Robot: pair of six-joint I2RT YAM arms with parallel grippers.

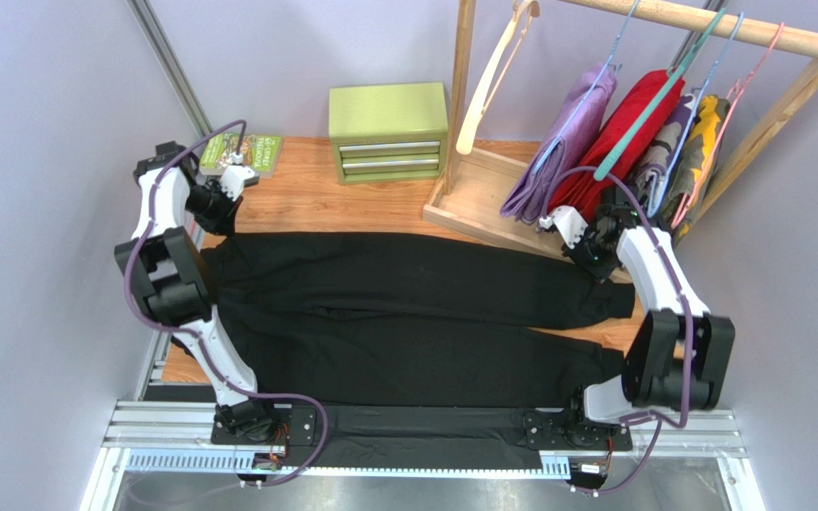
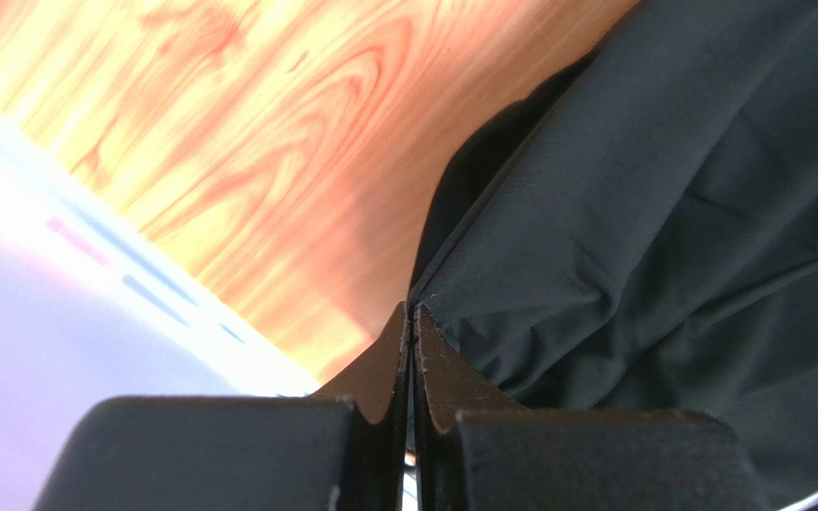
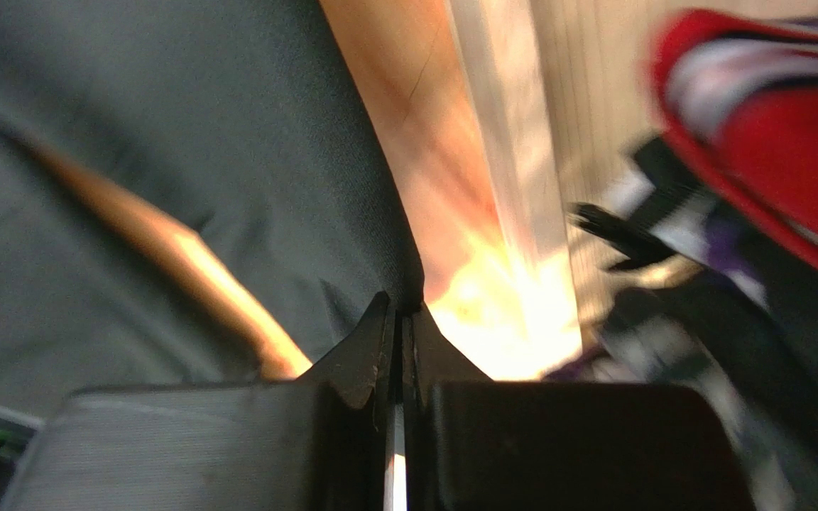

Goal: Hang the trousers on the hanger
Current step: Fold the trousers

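Note:
The black trousers (image 1: 403, 309) lie spread flat across the wooden table, running left to right. My left gripper (image 1: 218, 216) is shut on their far left corner; in the left wrist view the jaws (image 2: 413, 311) pinch the cloth edge (image 2: 680, 213) and creases run from the tips. My right gripper (image 1: 593, 253) is shut on the far right end of the upper leg; in the right wrist view it (image 3: 403, 309) pinches the cloth (image 3: 168, 128) beside the rack base. The pale wooden hanger (image 1: 495, 75) hangs at the left end of the rack rail, apart from both grippers.
A wooden clothes rack (image 1: 477, 197) stands at the back right with purple (image 1: 568, 144) and red (image 1: 621, 138) garments on thin hangers. A green drawer box (image 1: 389, 131) sits at the back middle and a green book (image 1: 245, 152) at the back left.

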